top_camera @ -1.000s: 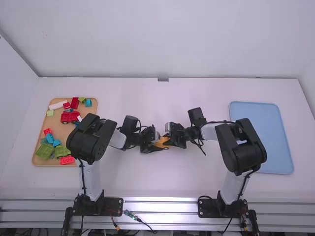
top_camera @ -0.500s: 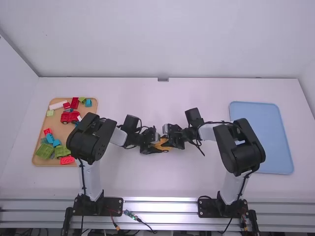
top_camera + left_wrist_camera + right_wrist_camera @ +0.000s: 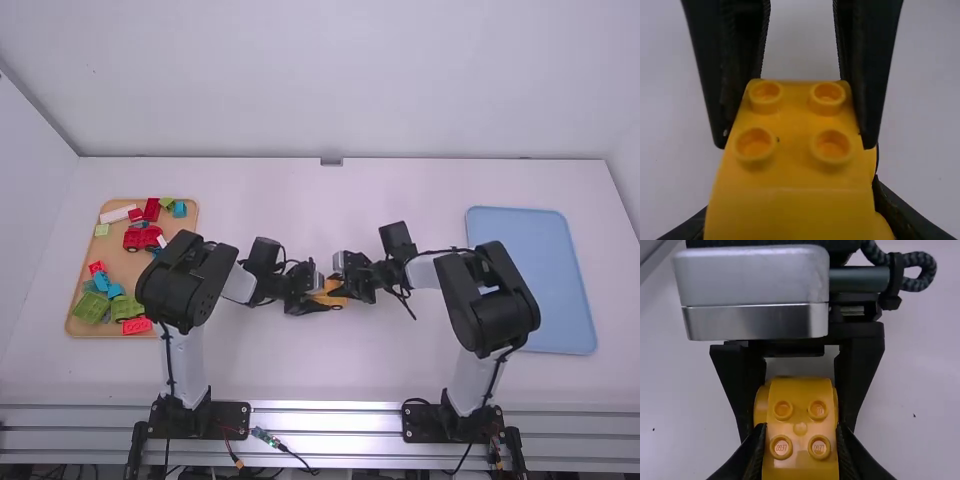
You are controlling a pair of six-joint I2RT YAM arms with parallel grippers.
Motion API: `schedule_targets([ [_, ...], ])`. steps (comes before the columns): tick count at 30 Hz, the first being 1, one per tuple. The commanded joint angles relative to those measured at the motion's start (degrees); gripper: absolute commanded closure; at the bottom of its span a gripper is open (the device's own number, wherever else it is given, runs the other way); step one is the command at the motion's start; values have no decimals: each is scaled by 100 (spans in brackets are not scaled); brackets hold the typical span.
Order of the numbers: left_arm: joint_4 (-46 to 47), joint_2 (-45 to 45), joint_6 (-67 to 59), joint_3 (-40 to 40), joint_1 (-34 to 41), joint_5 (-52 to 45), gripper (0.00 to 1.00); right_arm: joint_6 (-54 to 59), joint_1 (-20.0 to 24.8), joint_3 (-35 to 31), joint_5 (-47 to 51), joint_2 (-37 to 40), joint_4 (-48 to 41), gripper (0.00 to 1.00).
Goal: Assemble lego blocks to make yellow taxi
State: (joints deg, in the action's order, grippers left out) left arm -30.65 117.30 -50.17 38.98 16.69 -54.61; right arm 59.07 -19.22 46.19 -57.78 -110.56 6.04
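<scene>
Okay so, one yellow Lego build [image 3: 800,429] mid-table, and both pincers have it pinched: left gripper [image 3: 321,300] on one end, right gripper [image 3: 341,287] on the other. I count four studs [image 3: 831,145] in the left wrist view, plus one blue tray [image 3: 535,280].

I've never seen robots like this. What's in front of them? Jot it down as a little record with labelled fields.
Scene: two robot arms at a white table
In hand: yellow studded lego, held by both grippers at once
Left gripper: closed on it
Right gripper: closed on it
Far left: tan tray of red, green, blue and white blocks
Far right: light blue tray
</scene>
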Motion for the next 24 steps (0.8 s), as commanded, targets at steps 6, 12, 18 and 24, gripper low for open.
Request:
schedule_targets([
  [6,166,260,374,-59,59,468,93,-94,-63,-125,37,-142,-81,100],
  [12,160,260,409,-42,57,479,94,-48,-63,-125,63,-142,-201,100],
  [18,160,260,431,-42,57,590,94,-52,-66,-129,61,-144,-219,100],
  [24,144,260,433,-24,57,601,94,-57,-66,-245,33,-153,-92,100],
])
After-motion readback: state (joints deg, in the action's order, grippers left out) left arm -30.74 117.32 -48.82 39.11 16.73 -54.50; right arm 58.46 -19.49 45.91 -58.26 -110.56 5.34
